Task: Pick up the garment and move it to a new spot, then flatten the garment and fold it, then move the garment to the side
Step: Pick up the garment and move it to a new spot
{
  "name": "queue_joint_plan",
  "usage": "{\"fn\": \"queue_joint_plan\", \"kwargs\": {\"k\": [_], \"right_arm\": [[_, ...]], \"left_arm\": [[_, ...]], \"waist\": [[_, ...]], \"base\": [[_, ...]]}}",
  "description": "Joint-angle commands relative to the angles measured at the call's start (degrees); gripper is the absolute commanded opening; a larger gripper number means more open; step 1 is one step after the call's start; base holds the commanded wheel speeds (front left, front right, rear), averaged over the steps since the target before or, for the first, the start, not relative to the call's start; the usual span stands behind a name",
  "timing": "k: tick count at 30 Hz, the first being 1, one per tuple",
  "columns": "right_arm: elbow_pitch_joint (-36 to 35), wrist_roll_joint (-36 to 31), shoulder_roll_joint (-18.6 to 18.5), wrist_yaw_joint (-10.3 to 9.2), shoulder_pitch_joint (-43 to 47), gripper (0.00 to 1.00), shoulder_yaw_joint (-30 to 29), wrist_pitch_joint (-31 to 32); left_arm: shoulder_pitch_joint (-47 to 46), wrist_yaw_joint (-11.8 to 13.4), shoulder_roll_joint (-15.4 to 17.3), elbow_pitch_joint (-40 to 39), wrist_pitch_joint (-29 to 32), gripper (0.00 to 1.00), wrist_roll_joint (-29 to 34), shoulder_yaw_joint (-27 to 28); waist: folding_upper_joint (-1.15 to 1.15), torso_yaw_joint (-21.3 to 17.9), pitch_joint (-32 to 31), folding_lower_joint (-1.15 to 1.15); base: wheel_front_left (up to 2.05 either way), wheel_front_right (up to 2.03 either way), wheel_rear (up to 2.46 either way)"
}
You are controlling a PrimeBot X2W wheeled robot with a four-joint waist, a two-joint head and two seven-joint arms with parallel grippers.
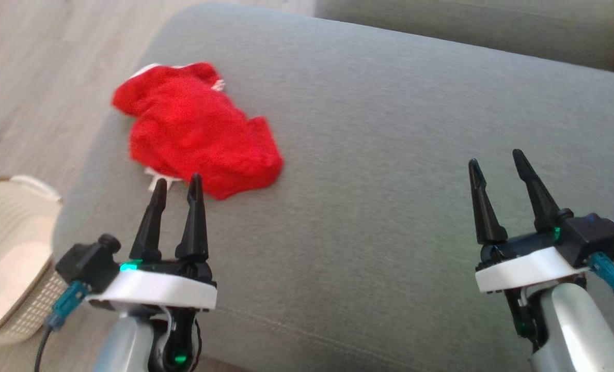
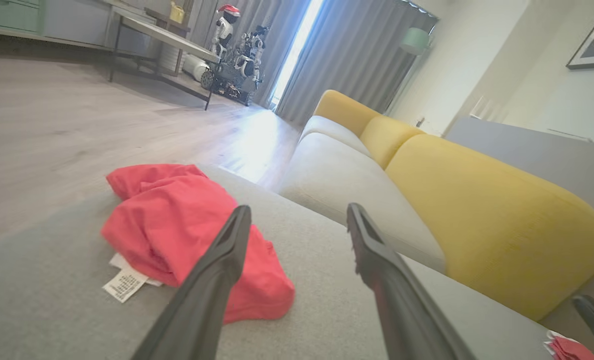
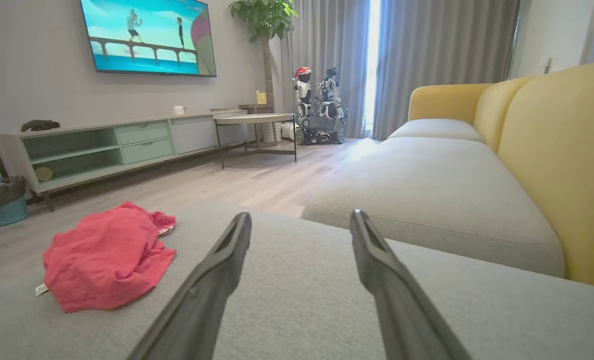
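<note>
1 red garment [image 1: 195, 129] lies crumpled in a loose heap on the left part of a grey sofa cushion [image 1: 389, 155], close to the cushion's left edge and gripped by nothing. Its long axis runs diagonally in the head view, from a narrower bunched end at the far left to a broader end nearer the robot and the cushion's middle. A white label [image 2: 124, 284] pokes out from its near-left side. The left gripper [image 1: 177, 181] hangs with its 2 dark fingers spread apart and empty, tips at the garment's near edge. It is apparently lined up there because it is the closer arm for the first pick-up. The right gripper [image 1: 496, 157], also spread wide and empty, hovers well apart over bare cushion, where there appears to be room for a new spot and for flattening. A pale basket [image 1: 12, 248] stands on the wooden floor [image 1: 38, 77] beside the cushion's left end.
</note>
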Motion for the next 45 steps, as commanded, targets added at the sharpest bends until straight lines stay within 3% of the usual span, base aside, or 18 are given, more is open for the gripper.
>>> {"fn": "queue_joint_plan", "kwargs": {"k": [1,7,17,26,34,45], "right_arm": [[-2.3,0.4,-0.8,-0.04,0.0,1.0,1.6,0.2],[-2.7,0.7,-1.0,-0.04,0.2,1.0,3.1,0.8],[-1.2,2.4,-2.2,-0.04,-4.2,1.0,8.2,1.2],[0.3,3.1,-2.7,-0.04,-5.2,1.0,8.1,0.5],[-0.8,1.2,-1.3,-0.04,-2.1,1.0,1.9,-0.1],[-6.6,-2.7,-0.2,-0.04,-2.7,1.0,-3.0,2.1]], "left_arm": [[-0.9,0.4,0.2,-2.5,-0.3,1.0,-0.5,1.6],[0.7,0.9,0.2,-3.4,-0.3,1.0,-0.7,2.3],[3.2,3.1,0.2,-6.9,-0.3,1.0,-1.6,5.0],[3.1,3.5,0.2,-7.6,-0.3,1.0,-1.5,5.5],[-0.7,1.1,0.2,-4.3,-0.3,1.0,0.4,5.8],[-13.1,-3.5,0.3,4.9,-0.3,1.0,6.7,12.2]], "waist": [[0.0,4.7,-0.6,0.0],[0.0,10.2,-0.9,0.0],[0.0,11.4,1.1,0.0],[0.0,11.3,1.3,0.0],[0.0,10.6,1.4,0.0],[0.0,2.9,9.3,0.0]], "base": [[0.0,0.0,0.0],[0.0,0.0,0.0],[0.0,0.0,0.0],[0.0,0.0,0.0],[0.0,0.0,0.0],[0.0,0.0,0.0]]}}
